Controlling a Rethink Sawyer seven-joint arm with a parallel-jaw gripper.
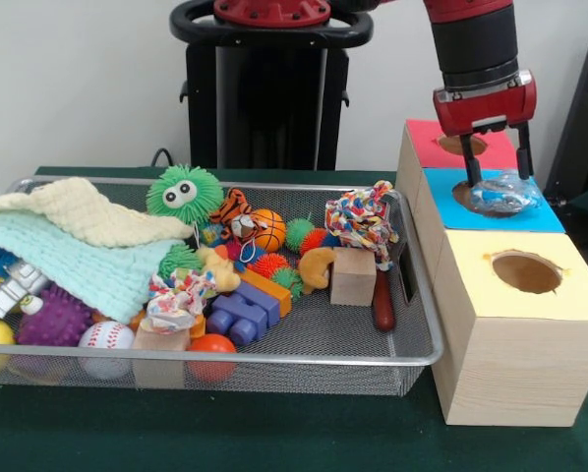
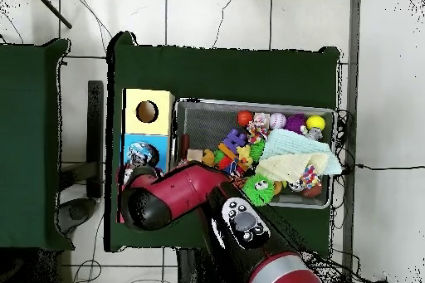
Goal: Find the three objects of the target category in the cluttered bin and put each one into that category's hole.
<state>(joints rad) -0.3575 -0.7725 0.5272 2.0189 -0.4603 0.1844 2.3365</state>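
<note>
Front view: pincer (image 1: 498,180) hangs over the blue-topped box (image 1: 530,217), the middle one of three in a row beside the wire mesh bin (image 1: 274,356). Its two dark fingers (image 1: 468,157) straddle a clear, shiny, crumpled-looking object (image 1: 501,195) sitting right at that box's hole. Fingers are spread about the object's width and touch its sides, but the pincer is open, not clamped on the object. Red-topped box (image 1: 434,149) behind, yellow-topped box (image 1: 520,324) in front with its hole uncovered. Bin sits on the green table (image 1: 274,433), touching the boxes' side, packed with balls, blocks, a rope toy, a fuzzy green toy (image 1: 183,193) and folded cloths (image 1: 68,246). Overhead: arm (image 2: 178,197) covers the red box; the shiny object (image 2: 139,157) shows on the blue top.
</note>
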